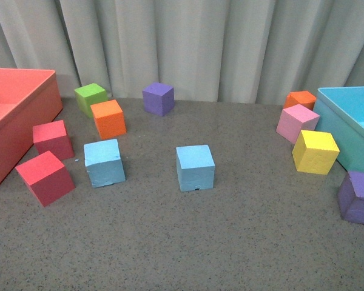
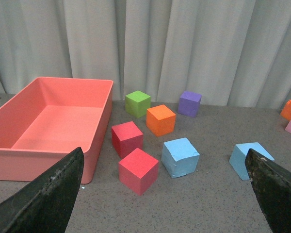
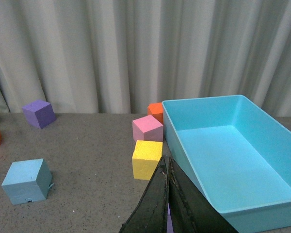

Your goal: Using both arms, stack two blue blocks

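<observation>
Two light blue blocks sit apart on the grey table: one left of the middle point(image 1: 105, 162) and one at the middle point(image 1: 195, 167). Neither arm shows in the front view. In the left wrist view both blocks show, the left one point(image 2: 180, 157) and the middle one point(image 2: 247, 158), ahead of my open, empty left gripper point(image 2: 165, 194), whose black fingers point(image 2: 48, 194) stand wide apart. In the right wrist view one blue block point(image 3: 26, 181) lies far to the side of my right gripper point(image 3: 166, 170), which is shut on nothing.
A coral bin point(image 1: 15, 115) stands at the left with two red cubes point(image 1: 45, 177), an orange cube point(image 1: 108, 119), a green cube point(image 1: 90, 98) and a purple cube point(image 1: 158, 98) nearby. A turquoise bin point(image 1: 352, 130) stands right, beside pink point(image 1: 297, 123), yellow point(image 1: 315, 151), orange and purple point(image 1: 359, 198) cubes.
</observation>
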Controlling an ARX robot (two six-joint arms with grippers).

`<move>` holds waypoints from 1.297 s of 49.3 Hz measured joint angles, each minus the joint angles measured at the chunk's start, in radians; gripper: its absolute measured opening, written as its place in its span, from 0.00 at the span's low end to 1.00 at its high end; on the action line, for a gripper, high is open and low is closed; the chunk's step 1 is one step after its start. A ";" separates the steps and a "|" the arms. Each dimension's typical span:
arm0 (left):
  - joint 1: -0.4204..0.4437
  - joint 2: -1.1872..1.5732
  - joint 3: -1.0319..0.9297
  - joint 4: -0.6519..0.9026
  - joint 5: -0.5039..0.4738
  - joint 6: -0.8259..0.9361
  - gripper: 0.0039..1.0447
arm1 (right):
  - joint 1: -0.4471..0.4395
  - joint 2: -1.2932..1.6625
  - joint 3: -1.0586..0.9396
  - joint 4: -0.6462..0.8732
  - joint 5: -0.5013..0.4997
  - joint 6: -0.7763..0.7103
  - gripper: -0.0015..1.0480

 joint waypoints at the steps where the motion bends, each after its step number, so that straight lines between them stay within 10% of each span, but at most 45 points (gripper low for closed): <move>1: 0.000 0.000 0.000 0.000 0.000 0.000 0.94 | -0.001 -0.024 -0.003 -0.020 0.000 0.000 0.01; 64: 0.000 0.000 0.000 0.000 0.000 0.000 0.94 | -0.001 -0.820 -0.021 -0.778 -0.003 0.000 0.01</move>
